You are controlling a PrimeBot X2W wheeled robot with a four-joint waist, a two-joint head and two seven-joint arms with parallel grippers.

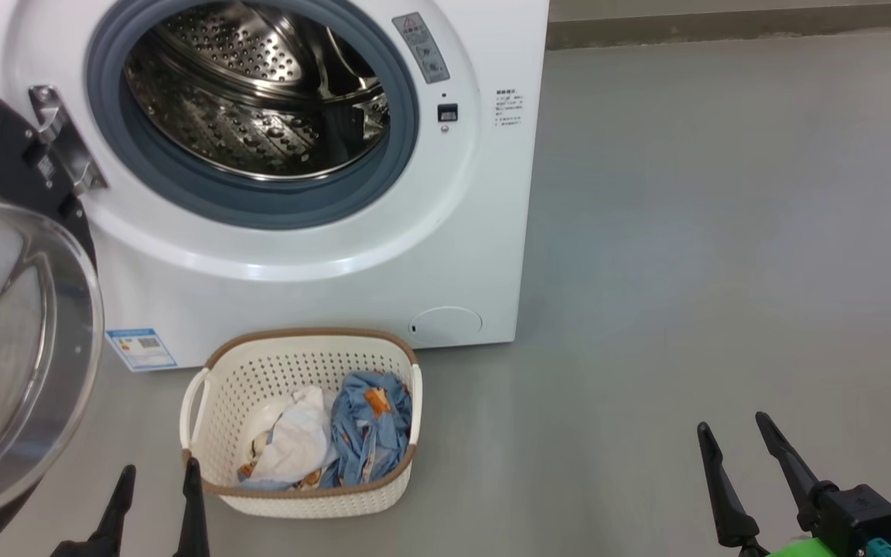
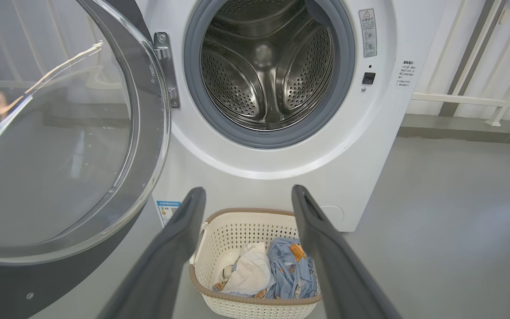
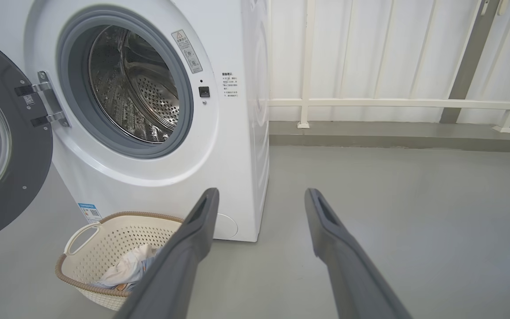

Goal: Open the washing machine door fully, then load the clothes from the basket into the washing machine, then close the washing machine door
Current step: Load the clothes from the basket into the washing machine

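The white washing machine [image 1: 322, 263] has its steel drum [image 1: 260, 85] exposed. Its round door [image 1: 5, 325] hangs swung out to the left, glass bowl facing me. On the floor in front sits the cream basket [image 1: 221, 371] holding the clothes: a white cloth [image 1: 298, 441] and light blue printed fabric [image 1: 372, 433]. My left gripper [image 1: 158, 486] stands open just left of the basket's near corner, nothing between its fingers. My right gripper [image 1: 732, 435] is open over bare floor well to the basket's right. The left wrist view shows the basket [image 2: 219, 243] between the open fingers [image 2: 171, 248].
Grey floor [image 1: 685, 271] stretches to the right of the machine. A white railing [image 3: 392, 103] and a low grey kerb [image 3: 392, 138] run behind it. The open door [image 2: 60, 146] takes up the space left of the basket.
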